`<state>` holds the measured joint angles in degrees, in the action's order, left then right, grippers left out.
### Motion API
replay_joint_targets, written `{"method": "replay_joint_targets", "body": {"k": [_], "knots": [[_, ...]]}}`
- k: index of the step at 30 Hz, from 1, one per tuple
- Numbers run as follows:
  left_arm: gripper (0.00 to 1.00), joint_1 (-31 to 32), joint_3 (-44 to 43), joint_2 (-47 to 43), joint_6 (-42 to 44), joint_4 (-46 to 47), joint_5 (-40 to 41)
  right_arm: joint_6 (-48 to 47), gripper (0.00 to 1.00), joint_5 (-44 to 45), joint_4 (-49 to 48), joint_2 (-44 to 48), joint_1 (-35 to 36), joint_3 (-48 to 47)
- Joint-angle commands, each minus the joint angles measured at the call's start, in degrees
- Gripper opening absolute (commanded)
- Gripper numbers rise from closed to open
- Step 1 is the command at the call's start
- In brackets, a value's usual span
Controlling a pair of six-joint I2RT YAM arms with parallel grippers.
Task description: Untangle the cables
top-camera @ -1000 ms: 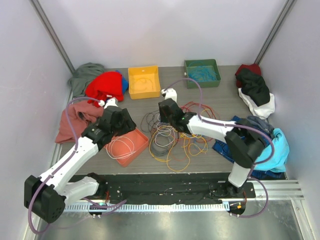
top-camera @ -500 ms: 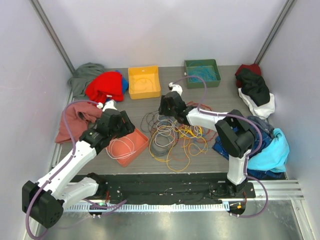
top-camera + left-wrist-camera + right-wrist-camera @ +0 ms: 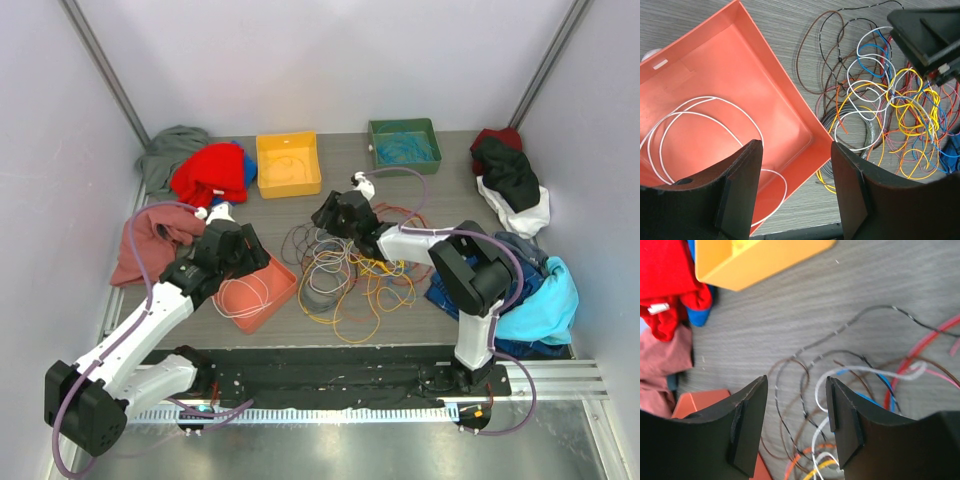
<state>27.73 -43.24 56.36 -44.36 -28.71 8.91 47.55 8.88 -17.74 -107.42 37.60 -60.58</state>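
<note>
The cables [image 3: 345, 275] lie in a loose tangle of yellow, orange, white, blue, red, brown and black strands mid-table, also seen in the left wrist view [image 3: 890, 105]. One white cable [image 3: 700, 120] is coiled inside the orange-red tray [image 3: 280, 296]. My left gripper [image 3: 243, 250] hangs open over the tray's far right side, nothing between its fingers. My right gripper [image 3: 328, 214] is open above the tangle's far left edge [image 3: 796, 385]; black-white, brown and white strands [image 3: 840, 385] lie below it on the table, none held.
A yellow bin [image 3: 288, 163] and a green bin [image 3: 404, 146] with blue wire stand at the back. Clothes lie around: red [image 3: 212, 170], grey [image 3: 170, 148], pink [image 3: 150, 240] on the left, black-white [image 3: 512, 185] and blue-cyan [image 3: 548, 290] on the right.
The right gripper has opened wider and shifted a little toward the back; its elbow has swung inward. The left gripper drew back slightly over the tray.
</note>
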Motion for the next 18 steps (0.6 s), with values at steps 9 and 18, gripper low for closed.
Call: {"method": "replay_joint_targets", "body": {"k": [9, 18], "knots": [[0.61, -0.2, -0.3, -2.5, 1.0, -1.0, 1.8, 3.3, 0.58, 0.4, -3.2, -3.8, -1.0, -4.9], [0.61, -0.2, 0.5, -2.1, 0.5, -0.2, 0.8, 0.1, 0.58, 2.0, -2.7, 3.9, 0.6, 1.1]]}}
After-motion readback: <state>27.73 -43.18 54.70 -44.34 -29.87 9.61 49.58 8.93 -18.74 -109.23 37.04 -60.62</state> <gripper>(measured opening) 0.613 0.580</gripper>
